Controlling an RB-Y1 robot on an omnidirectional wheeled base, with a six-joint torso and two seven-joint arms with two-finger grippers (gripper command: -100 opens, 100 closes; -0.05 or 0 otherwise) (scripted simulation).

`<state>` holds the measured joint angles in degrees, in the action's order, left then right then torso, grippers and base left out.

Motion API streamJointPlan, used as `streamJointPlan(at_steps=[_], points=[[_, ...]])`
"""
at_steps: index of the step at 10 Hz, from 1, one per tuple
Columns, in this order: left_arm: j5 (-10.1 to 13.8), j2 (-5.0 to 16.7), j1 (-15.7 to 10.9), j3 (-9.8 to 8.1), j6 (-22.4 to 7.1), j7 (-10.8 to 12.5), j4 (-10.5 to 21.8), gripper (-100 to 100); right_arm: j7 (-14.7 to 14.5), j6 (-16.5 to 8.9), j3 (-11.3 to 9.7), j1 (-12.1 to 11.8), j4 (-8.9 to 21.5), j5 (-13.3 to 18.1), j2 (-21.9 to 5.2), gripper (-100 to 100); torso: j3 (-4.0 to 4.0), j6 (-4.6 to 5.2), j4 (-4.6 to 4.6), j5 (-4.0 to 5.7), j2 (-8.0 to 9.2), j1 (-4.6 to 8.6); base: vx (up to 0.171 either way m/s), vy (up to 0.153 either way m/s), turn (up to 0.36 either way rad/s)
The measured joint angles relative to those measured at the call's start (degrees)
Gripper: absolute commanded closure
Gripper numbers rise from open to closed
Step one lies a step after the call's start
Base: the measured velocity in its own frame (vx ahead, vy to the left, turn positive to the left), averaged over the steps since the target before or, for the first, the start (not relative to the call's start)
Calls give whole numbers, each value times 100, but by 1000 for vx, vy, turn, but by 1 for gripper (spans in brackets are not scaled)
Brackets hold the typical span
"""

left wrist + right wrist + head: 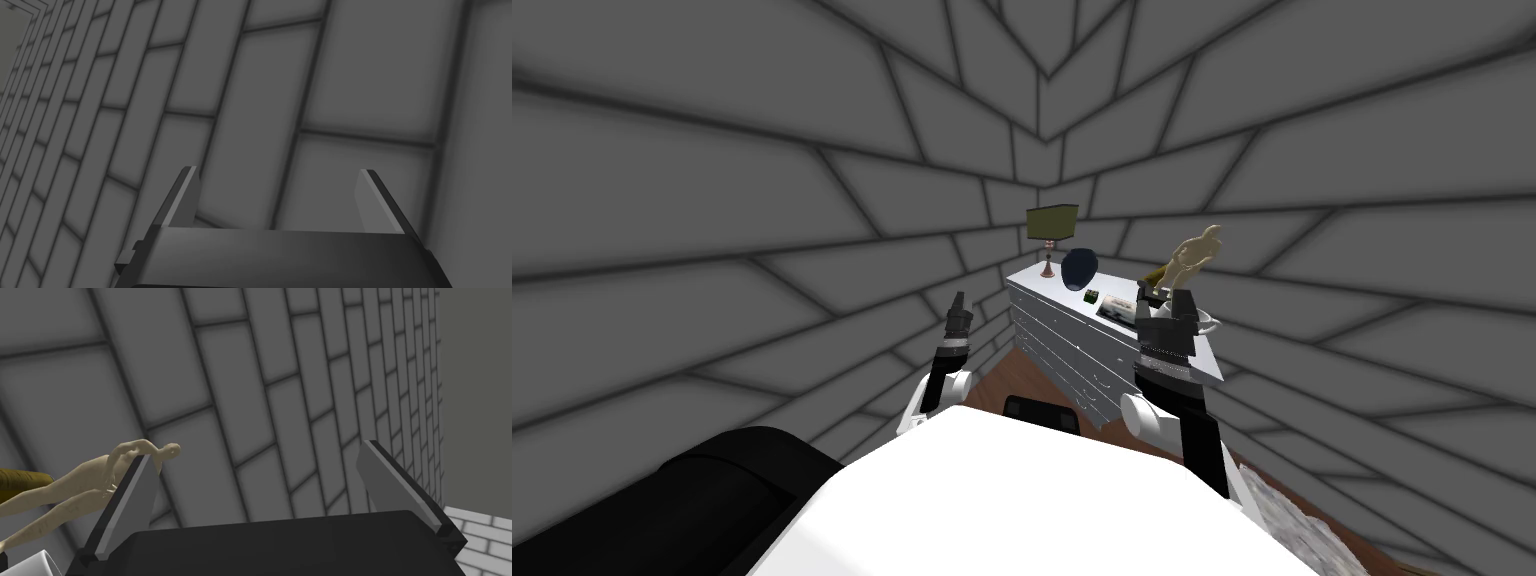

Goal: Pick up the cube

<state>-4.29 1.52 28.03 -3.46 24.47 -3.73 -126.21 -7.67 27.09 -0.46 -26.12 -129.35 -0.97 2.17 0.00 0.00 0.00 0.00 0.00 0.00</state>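
The left arm (940,375) and right arm (1202,440) are made of white rounded joints and black links, ended by dark boxes with thin grey fingers (132,498).

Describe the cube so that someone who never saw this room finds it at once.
Find the white dresser against the grey tiled wall. On its top, the cube sits between the round dark blue vase and a flat pale slab. It is the smallest thing there, boxy and dark green.

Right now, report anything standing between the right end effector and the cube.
Nothing tall. The green cube sits on the white dresser; only a flat book-like thing lies between it and the open right end effector. The tan figurine stands close beside that end effector, away from the cube.
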Motion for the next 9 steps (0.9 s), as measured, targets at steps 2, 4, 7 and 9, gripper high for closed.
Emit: streamJointPlan(at_steps=[2, 4, 7, 9], points=[[0, 0, 0, 0, 0, 0, 0, 0, 26, -19, 15, 13, 79, 4, -324, -100, 6, 1, -2, 1, 12, 5, -43, -6, -49], [0, 0, -1, 0, 0, 0, 0, 0, 45, -38, -6, 2, 172, 28, -641, -100, 9, 0, -4, 1, 16, 4, -35, -3, -25], [0, 0, 0, 0, 0, 0, 0, 0, 81, -31, -7, 13, 361, 54, -1115, -100, 8, 1, -3, 1, 15, 2, -34, 2, -27], [0, 0, 0, 0, 0, 0, 0, 0, 107, -72, -8, 33, 459, 74, -1431, -100, 9, 0, -3, 0, 15, -1, -36, 10, -32]])
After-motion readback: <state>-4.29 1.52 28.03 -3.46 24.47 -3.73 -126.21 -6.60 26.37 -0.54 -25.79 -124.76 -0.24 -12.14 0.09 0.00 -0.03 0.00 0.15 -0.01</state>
